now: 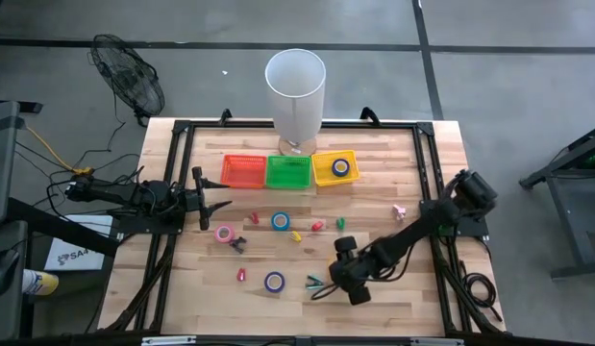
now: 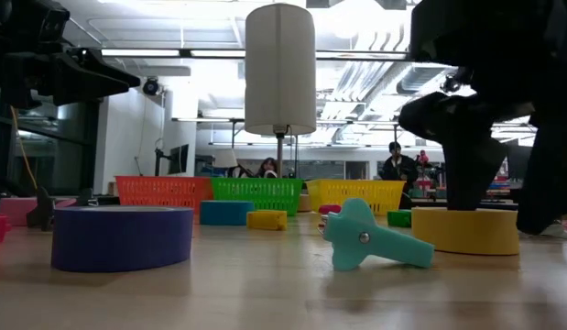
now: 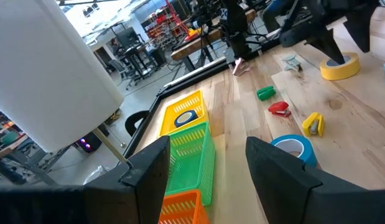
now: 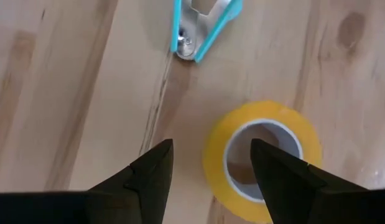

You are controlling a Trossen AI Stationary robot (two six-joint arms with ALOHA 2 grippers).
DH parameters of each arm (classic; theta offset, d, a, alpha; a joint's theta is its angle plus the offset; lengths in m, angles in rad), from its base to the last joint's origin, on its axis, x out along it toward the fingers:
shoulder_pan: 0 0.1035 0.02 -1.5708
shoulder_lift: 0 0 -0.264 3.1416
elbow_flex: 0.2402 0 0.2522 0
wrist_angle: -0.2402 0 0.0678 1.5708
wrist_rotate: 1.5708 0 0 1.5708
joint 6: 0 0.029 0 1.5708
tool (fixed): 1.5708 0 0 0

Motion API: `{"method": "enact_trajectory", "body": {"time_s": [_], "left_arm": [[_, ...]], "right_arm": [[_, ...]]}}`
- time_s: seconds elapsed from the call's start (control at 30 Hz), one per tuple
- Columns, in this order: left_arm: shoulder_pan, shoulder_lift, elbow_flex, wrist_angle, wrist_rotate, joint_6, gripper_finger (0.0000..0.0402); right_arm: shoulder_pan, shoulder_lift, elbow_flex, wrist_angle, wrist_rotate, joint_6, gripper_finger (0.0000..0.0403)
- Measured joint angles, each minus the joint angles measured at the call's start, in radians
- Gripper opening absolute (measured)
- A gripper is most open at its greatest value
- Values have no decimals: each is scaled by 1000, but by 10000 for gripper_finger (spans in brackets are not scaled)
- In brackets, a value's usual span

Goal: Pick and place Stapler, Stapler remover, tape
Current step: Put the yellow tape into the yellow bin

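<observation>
We've got the right gripper (image 4: 208,171) hanging just over the yellow tape (image 4: 262,160), fingers apart, one finger (image 4: 148,174) off to the outside of the roll and the other finger (image 4: 285,180) over its hole. Nothing is gripped. Right next to that roll, a bit past the fingertips, lies the teal staple remover (image 4: 201,28); in the low view it (image 2: 375,238) sits flat on the table (image 1: 393,317) just beside the roll (image 2: 466,229).

The left gripper (image 1: 223,205) waits on the other side of the table, fingers spread and holding nothing, pointing toward the middle. The pink tape (image 1: 224,234) is just beside it, the light blue tape (image 1: 280,221) a bit further out, and the purple tape (image 1: 274,282) lies between the two arms, nearer ours.

At the back of the table sit the orange basket (image 1: 242,171), green basket (image 1: 288,171) and yellow basket (image 1: 334,168) in a row, and we can see one blue tape (image 1: 340,167) already inside the yellow one. A red stapler (image 3: 279,110) and a yellow stapler (image 3: 312,123) lie loose out in front of the left gripper
</observation>
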Motion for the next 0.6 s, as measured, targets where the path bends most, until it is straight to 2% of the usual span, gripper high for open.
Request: {"method": "enact_trajectory", "body": {"time_s": [0.17,0.3,0.6], "left_arm": [[0,0,0,0,0,0,207],[0,0,0,0,0,0,207],[0,0,0,0,0,0,207]], "right_arm": [[0,33,13,-17,-18,-16,204],[0,32,13,-38,-18,-18,188],[0,31,13,-63,-19,-51,90]]}}
